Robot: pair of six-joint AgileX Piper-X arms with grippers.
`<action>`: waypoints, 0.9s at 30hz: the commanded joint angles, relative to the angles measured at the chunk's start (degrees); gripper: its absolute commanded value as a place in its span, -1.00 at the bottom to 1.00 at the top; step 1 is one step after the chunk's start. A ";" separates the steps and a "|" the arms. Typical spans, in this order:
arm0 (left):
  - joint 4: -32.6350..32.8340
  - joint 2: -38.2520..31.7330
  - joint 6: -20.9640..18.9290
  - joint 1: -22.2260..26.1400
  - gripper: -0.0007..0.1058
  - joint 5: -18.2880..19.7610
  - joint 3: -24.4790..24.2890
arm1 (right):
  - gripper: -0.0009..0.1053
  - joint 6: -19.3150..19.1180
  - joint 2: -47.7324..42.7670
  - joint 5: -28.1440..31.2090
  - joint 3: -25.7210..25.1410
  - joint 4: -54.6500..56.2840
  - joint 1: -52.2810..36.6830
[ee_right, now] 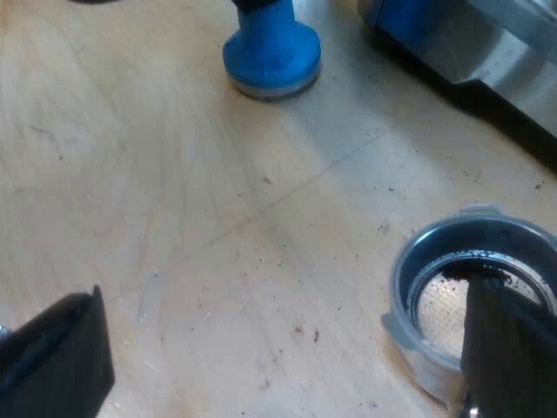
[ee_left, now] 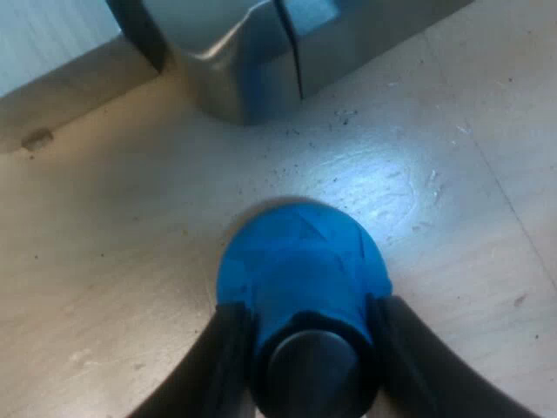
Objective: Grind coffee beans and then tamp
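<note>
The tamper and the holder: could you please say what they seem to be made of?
Tamper: matte blue, probably plastic or a coating; its pale base rim looks like metal. Holder: bare metal, judging by its dull grey sheen.

Premises present as a coffee-preparation bench; whether domestic, commercial or laboratory cannot be determined. Evidence: a pale wooden worktop [ee_right: 174,218] speckled with dark coffee grounds [ee_right: 305,333], the brushed-steel base of an espresso machine [ee_left: 261,61], and a blue tamper [ee_right: 271,52] and metal holder [ee_right: 470,296] on the worktop.
</note>
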 commanded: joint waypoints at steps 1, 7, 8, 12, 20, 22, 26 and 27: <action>1.60 0.77 0.33 -0.06 -0.96 -1.48 0.20 | 0.56 -0.22 0.03 -0.68 -0.46 -0.79 -0.25; 2.64 0.77 0.33 -0.06 0.11 -1.48 0.09 | 0.56 1.08 -0.14 -0.68 -0.67 -0.79 -0.25; 2.83 0.77 0.33 -0.06 0.38 -1.48 0.09 | 0.56 1.07 -0.27 -0.68 -0.88 -0.79 -0.25; 3.14 0.15 1.75 -0.06 0.94 -1.39 0.09 | 0.56 1.07 -0.71 -0.52 -1.99 -0.34 -0.25; 3.22 -8.16 2.86 -0.06 0.99 -6.14 0.09 | 0.56 1.21 -2.79 3.27 -4.59 0.26 -0.25; 3.22 -12.49 2.86 -0.06 0.99 -9.27 0.09 | 0.56 4.52 -4.64 6.10 -6.34 5.76 -0.25; 3.22 -21.10 2.68 -0.06 0.99 -9.61 0.09 | 0.56 8.23 -8.50 7.77 -10.96 21.35 -1.44; 3.22 -22.27 2.70 -0.06 0.99 -9.61 0.09 | 0.56 8.48 -9.15 7.77 -11.42 22.85 -1.67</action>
